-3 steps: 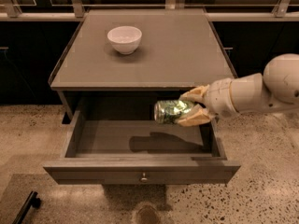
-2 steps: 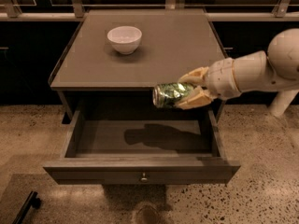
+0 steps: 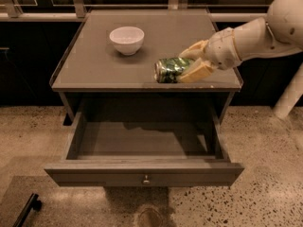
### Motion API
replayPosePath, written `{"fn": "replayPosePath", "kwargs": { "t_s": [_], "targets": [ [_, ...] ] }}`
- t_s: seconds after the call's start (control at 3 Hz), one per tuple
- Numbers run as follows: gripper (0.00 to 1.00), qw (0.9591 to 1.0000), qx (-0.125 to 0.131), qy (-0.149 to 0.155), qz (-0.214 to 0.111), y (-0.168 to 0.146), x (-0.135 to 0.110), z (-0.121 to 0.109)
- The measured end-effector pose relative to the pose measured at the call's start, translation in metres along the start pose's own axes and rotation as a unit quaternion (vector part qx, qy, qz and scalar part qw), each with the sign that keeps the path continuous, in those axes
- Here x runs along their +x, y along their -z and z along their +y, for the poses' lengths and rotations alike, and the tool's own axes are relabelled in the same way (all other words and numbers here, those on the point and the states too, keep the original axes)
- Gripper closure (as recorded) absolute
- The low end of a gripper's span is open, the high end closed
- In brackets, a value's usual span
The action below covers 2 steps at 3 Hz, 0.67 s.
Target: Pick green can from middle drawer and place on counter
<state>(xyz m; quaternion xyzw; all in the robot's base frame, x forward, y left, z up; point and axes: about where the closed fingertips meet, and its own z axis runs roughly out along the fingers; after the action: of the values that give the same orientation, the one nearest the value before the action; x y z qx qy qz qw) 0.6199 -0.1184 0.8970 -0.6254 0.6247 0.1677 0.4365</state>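
Near the front edge of the table, right of centre, end effector grips green can, held sideways. Recommend moving inboard and lowering to contact before release; can may roll toward open middle drawer.

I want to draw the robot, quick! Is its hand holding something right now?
Gripper: shut on the green can, which is held sideways above the front edge of the counter.
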Motion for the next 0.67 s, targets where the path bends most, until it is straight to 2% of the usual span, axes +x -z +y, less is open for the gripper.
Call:
{"fn": "replayPosePath", "kwargs": {
  "t_s": [0.33,0.67],
  "targets": [
    [1.0,0.9994,0.003,-0.029,0.02,-0.013,0.011,-0.031],
    [1.0,0.9968,0.036,-0.063,0.034,-0.014,0.023,-0.057]
  ]
}}
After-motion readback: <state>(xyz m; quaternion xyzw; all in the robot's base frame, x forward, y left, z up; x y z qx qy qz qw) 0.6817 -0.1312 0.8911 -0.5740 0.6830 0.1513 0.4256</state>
